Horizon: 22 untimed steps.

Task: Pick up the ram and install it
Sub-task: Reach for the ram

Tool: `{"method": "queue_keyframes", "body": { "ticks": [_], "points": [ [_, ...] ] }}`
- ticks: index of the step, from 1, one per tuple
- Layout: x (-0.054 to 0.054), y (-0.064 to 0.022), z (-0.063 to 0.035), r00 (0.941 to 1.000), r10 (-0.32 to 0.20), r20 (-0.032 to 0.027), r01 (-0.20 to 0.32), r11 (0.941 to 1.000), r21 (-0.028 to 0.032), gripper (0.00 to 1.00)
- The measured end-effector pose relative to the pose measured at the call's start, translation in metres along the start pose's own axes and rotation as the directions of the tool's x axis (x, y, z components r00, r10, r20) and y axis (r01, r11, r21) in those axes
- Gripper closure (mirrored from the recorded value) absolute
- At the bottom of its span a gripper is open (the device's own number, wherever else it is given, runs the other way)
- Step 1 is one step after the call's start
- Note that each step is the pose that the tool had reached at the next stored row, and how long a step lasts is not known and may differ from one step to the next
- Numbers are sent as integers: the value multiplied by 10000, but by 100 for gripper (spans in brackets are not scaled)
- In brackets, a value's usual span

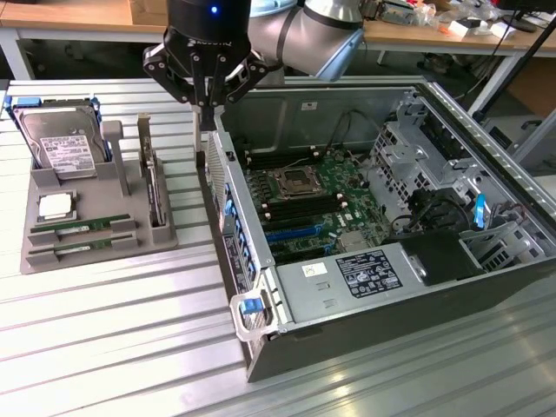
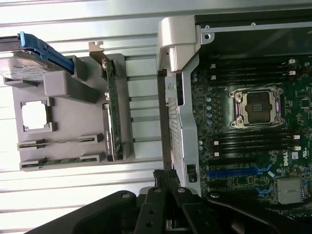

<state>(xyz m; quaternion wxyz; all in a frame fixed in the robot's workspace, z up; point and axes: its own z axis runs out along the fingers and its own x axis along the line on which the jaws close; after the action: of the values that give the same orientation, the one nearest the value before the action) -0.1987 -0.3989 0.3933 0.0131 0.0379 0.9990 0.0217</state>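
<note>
Two ram sticks, thin green boards, lie in slots at the front of the grey holder (image 1: 95, 195): one ram stick (image 1: 82, 228) behind the other (image 1: 80, 247). In the wrist view they are the upper ram stick (image 2: 61, 142) and the lower ram stick (image 2: 58, 160). My gripper (image 1: 207, 117) hangs shut and empty above the near wall of the open computer case (image 1: 228, 217), to the exterior view's right of the holder. Its black fingers (image 2: 159, 176) meet over that wall. The motherboard (image 1: 300, 195) with its dark memory slots (image 2: 253, 144) lies inside the case.
The holder also carries a hard drive (image 1: 59, 143), a square silver CPU chip (image 1: 54, 206) and an upright expansion card (image 1: 153, 187). Cables and drive cages (image 1: 434, 191) crowd the case's far side. The ribbed metal table (image 1: 122, 339) runs around both.
</note>
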Motion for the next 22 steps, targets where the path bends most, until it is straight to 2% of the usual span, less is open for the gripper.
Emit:
{"method": "queue_keyframes", "body": {
  "ticks": [22],
  "points": [
    [141,-11,-4,10000,0,0,0,10000,0,89]
  ]
}}
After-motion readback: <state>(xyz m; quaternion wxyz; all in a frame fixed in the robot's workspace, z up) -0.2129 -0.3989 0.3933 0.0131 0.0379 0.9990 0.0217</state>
